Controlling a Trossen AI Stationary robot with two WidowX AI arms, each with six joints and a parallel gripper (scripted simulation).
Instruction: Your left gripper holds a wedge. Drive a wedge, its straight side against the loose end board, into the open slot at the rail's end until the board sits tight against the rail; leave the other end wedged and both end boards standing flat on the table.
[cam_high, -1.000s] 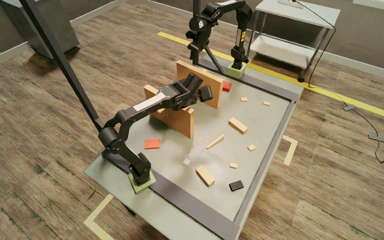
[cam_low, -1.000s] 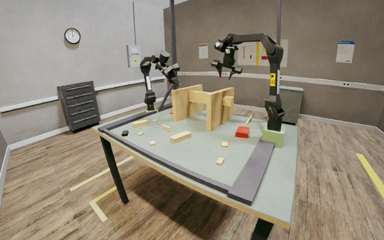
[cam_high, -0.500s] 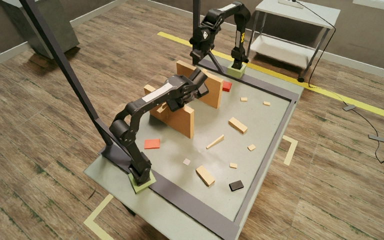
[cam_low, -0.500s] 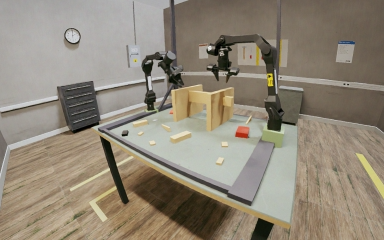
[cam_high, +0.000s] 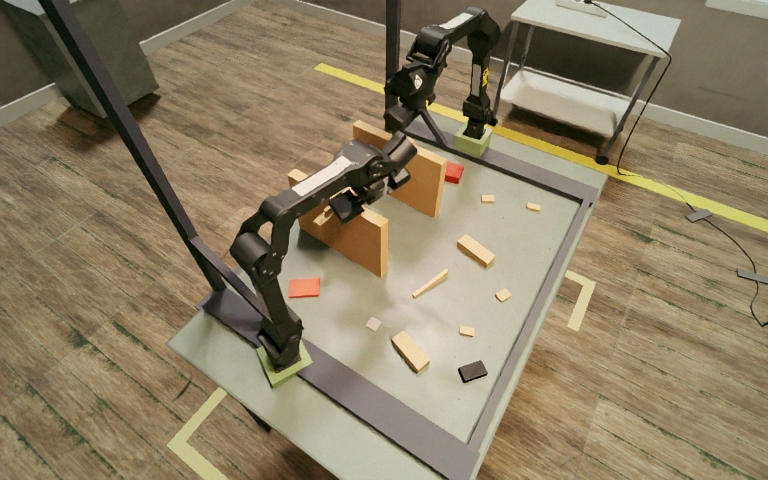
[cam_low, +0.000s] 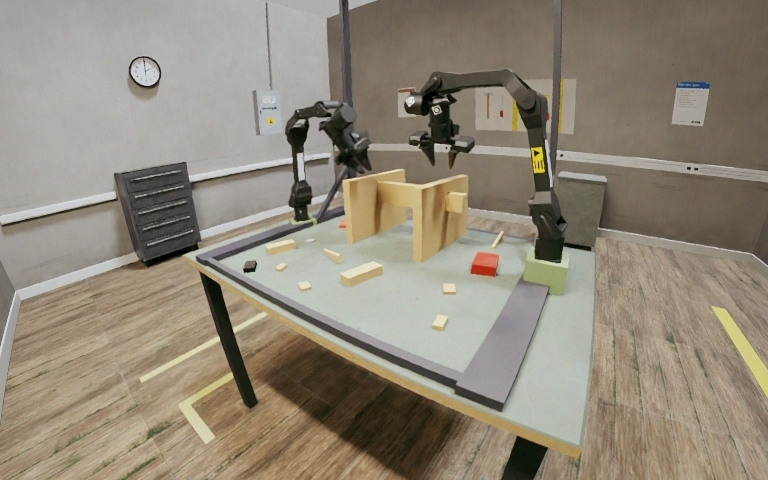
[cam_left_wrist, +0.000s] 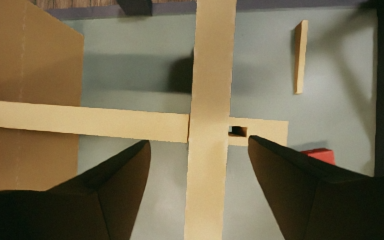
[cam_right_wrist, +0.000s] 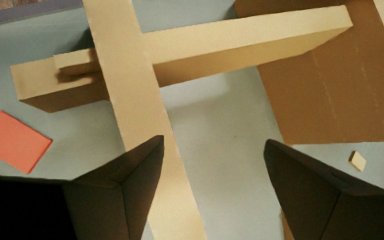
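Note:
The loose end board (cam_high: 427, 183) (cam_low: 444, 220) (cam_left_wrist: 209, 195) stands upright. The rail (cam_low: 399, 194) (cam_left_wrist: 135, 125) (cam_right_wrist: 225, 45) passes through it, and its end with the open slot (cam_left_wrist: 239, 131) sticks out beyond. My left gripper (cam_low: 442, 165) (cam_left_wrist: 199, 145) is open and empty, pointing down above this board. A wedge (cam_low: 497, 239) (cam_left_wrist: 300, 57) lies on the table beyond the rail's end. The other end board (cam_high: 362, 243) (cam_low: 368, 203) (cam_right_wrist: 142, 110) stands upright, with a wedge (cam_high: 326, 213) (cam_right_wrist: 75, 60) in its slot. My right gripper (cam_right_wrist: 214, 145) is open and empty above that end.
A red block (cam_high: 454, 172) (cam_low: 485, 263) (cam_left_wrist: 320, 156) lies near the left arm's base, a flat red block (cam_high: 304, 287) (cam_right_wrist: 22, 142) near the right arm's. Wooden blocks (cam_high: 475, 251) (cam_high: 410, 352), a thin wooden strip (cam_high: 430, 283) and a black block (cam_high: 472, 371) lie on the table.

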